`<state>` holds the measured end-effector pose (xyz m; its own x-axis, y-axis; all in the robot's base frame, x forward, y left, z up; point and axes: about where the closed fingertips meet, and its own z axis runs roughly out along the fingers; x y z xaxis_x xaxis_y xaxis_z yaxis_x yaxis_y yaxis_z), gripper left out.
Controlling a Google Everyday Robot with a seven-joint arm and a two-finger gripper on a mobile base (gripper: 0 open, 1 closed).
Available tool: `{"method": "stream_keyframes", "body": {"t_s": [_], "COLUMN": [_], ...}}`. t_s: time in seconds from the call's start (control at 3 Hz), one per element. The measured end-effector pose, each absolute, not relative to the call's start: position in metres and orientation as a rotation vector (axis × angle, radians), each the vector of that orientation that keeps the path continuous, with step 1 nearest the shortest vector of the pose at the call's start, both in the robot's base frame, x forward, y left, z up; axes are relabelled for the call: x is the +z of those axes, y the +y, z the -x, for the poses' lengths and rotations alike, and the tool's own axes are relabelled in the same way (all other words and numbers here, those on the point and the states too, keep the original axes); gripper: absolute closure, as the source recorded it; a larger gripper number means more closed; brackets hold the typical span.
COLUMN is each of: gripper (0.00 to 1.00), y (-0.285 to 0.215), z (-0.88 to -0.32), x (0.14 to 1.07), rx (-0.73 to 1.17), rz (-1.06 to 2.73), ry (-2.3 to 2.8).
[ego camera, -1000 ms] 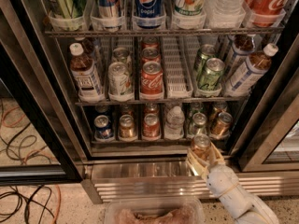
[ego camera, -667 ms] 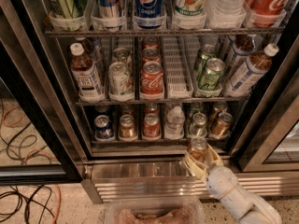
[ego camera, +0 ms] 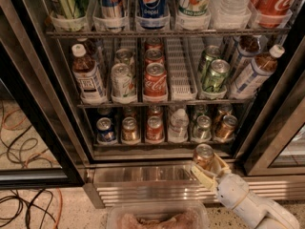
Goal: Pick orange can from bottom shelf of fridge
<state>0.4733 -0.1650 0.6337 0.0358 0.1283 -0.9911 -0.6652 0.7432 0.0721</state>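
One small orange-amber aluminium can (ego camera: 204,155) held just outside the tall steel-framed, glass-door fridge (ego camera: 143,185)

Two cream-coloured fingers (ego camera: 201,174) of the end effector (ego camera: 209,168) are clamped on the lower body of the orange can. The can stands nearly upright, with its silver top and pull tab facing the camera. It sits low and right of centre, in front of the fridge's ribbed steel grille, below and just clear of the dark wire bottom shelf (ego camera: 162,146). A smooth, rounded white arm (ego camera: 238,199) runs from the end effector toward the lower right corner.

By my reading, the pick is almost complete and only a clean withdrawal is left. The thin aluminium wall dents easily and its slick, curved skin may slip, so a firm but moderate squeeze seems best. Keeping the orange can upright should help. So should drawing it straight back, away from the shelf's front rail and the dark door frame on the right.

On the bottom shelf, white plastic dividers make narrow lanes. From left to right they hold:
- a glossy blue can (ego camera: 106,130)
- an amber can (ego camera: 129,129)
- a red can (ego camera: 154,128)
- a clear ribbed plastic bottle (ego camera: 178,125)
- a green-and-silver can (ego camera: 202,127)
- a tilted amber can (ego camera: 225,127)

A clear plastic tub (ego camera: 157,216) shows at the bottom edge.
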Motion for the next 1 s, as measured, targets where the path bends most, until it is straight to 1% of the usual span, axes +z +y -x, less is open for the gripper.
{"method": "stream_keyframes", "body": {"t_s": [0.33, 1.0], "gripper": [1.00, 1.00], "y": [-0.165, -0.124], "z": [-0.473, -0.454], "x": [0.634, 0.659], "rx": [0.646, 0.764], "rz": [0.476, 0.649], "ry": [1.414, 1.368]}}
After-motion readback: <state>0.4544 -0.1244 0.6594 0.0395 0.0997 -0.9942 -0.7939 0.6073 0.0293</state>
